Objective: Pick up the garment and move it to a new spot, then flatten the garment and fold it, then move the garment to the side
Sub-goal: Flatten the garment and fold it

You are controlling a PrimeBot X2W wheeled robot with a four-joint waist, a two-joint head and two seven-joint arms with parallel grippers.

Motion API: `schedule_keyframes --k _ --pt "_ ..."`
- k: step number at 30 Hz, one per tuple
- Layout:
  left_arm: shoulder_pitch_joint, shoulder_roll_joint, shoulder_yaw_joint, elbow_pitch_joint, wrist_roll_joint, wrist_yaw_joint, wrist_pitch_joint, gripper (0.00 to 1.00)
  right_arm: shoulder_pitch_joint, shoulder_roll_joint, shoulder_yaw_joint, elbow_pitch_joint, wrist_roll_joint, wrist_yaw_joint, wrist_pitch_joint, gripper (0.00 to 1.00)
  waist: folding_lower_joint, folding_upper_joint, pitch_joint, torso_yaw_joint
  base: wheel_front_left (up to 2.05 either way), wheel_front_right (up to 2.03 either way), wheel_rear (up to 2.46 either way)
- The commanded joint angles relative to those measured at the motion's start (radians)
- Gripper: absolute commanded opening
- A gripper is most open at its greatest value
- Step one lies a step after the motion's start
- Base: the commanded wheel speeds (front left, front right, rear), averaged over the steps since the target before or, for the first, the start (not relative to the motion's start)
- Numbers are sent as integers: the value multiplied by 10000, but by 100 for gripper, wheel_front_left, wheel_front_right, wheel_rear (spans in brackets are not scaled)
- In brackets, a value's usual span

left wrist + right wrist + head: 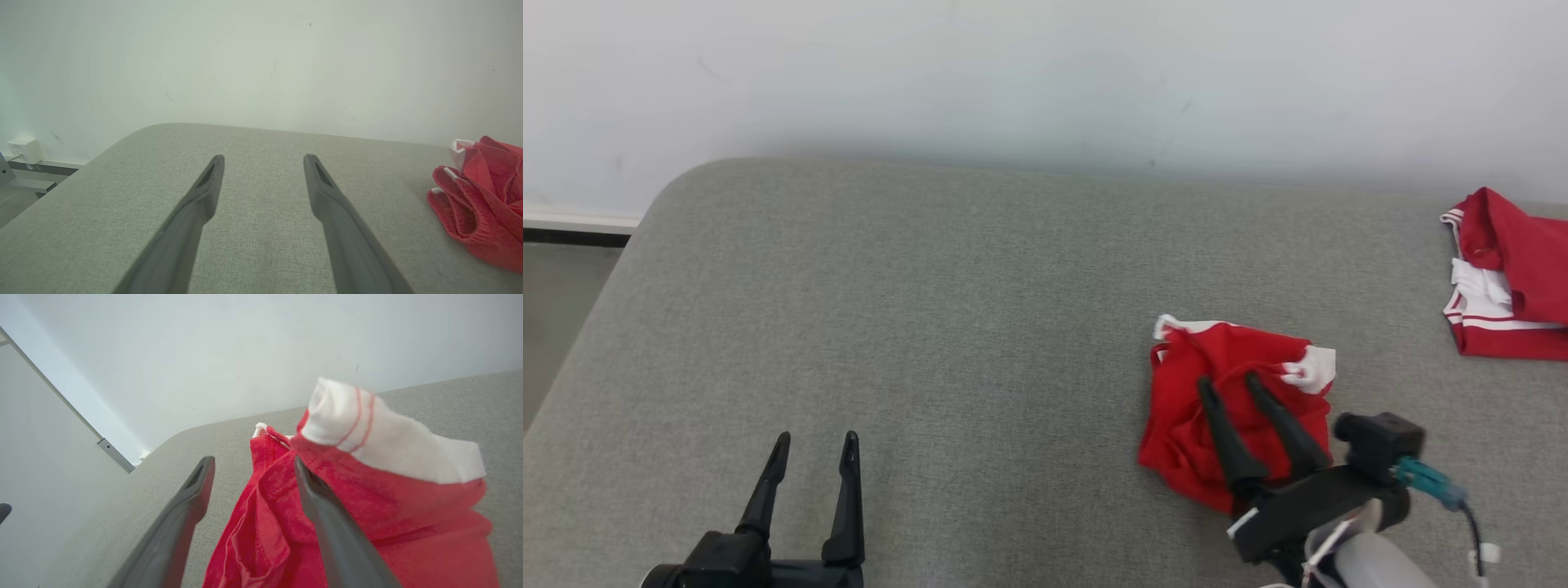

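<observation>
A: Over to the right gripper [1227, 380]: spread wide, poised directly over the red garment [1176, 416], clamping nothing.

B: Agreed, no grip there. From the right wrist view, one dark finger against the red cloth, the other out over the grey pad [931, 327]. Wide apart, the pair.

A: And the garment itself? Bunched in a heap right of centre on the pad, with a white striped cuff [367, 437] sticking up and creases in every direction.

B: Nowhere near flat, then. Hard to call the first move done or not: resting on the pad, not lifted, and no telling whether that counts as the new spot.

A: Left gripper [817, 438]?

B: Low at the near left, opened wide too, empty, well apart from the cloth.

A: So, the scorecard. At best, relocation ticked off. Flattening to come, folding to come, shifting aside to come.

B: Probably a two-gripper job for the spreading, with corners to dig out of that bundle first.

A: Worth a mention: a second red-and-white garment [1515, 269] at the far right edge, lying neater, well apart from the heap.

B: Not to be confused with the one under the right gripper.
</observation>
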Motion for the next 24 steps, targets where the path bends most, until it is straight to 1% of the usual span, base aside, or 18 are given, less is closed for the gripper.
schedule_keyframes --k 1,6,10,17,20,24 --pt "96 -13 68 -51 59 44 -28 100 232 -210 -150 -265 106 -30 -126 100 0 -1 -49 -108 0 0 0" --pt "239 -15 265 -147 131 61 -28 100 830 -503 -901 -1353 165 -30 -303 100 0 -1 -112 -370 0 0 0" --pt "279 -16 444 -227 181 48 -28 100 1514 -522 -1599 -2120 247 -30 -346 100 0 -1 -121 -633 0 0 0" --pt "163 -13 384 -130 226 -11 -28 100 1792 -450 -1748 -2607 164 -30 -370 100 0 -1 -171 -673 0 0 0" --pt "211 -13 362 -134 226 -28 -28 100 1928 -331 -2234 -2803 67 -30 -372 100 0 -1 -244 -648 0 0 0" --pt "344 -13 453 -217 222 -42 -28 100 2396 -109 -3129 -3060 -170 -30 -375 100 0 -1 -329 -628 0 0 0"
